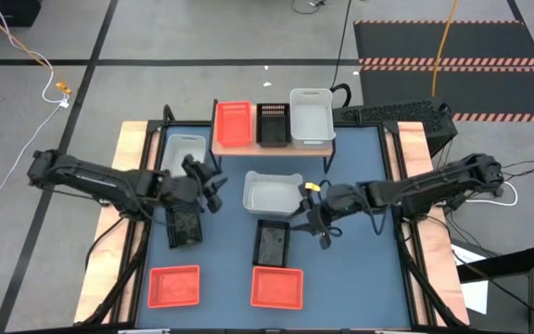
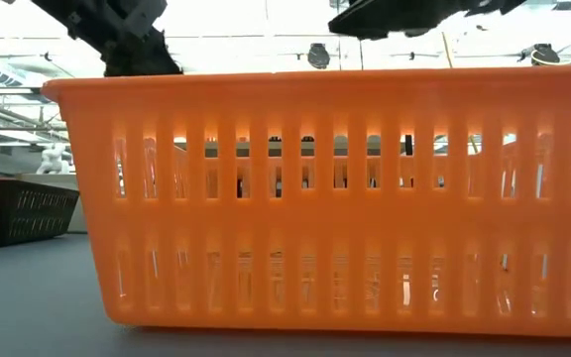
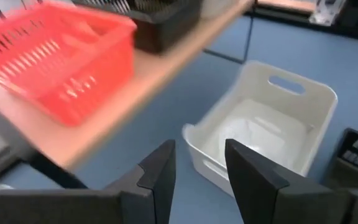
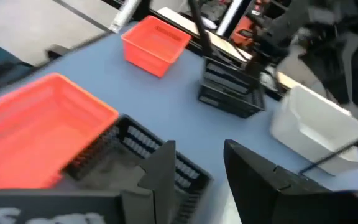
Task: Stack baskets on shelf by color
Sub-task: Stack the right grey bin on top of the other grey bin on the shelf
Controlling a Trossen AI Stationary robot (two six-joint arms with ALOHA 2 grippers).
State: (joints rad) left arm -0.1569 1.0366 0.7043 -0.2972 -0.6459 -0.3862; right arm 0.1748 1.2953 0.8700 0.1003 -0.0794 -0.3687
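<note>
At the far left of the table, a white basket (image 1: 184, 148) sits just left of the shelf (image 1: 273, 144). The left gripper (image 1: 213, 188) hovers near it, above the blue mat, its fingers (image 3: 156, 177) apart and holding nothing. Just near of that gripper lies a black basket (image 1: 184, 225), and nearer still, by the front edge, a red basket (image 1: 174, 286).

On the shelf stand three baskets in a row: a red one (image 1: 233, 123) on the left, a black one (image 1: 273, 123) in the middle, a white one (image 1: 311, 117) on the right.

In the middle of the table, near of the shelf, a second white basket (image 1: 272, 192) rests, then another black basket (image 1: 273, 242), then another red basket (image 1: 277, 287) at the front.

The right gripper (image 1: 312, 225) hangs just right of this middle black basket, its fingers (image 4: 160, 168) spread and empty.
</note>
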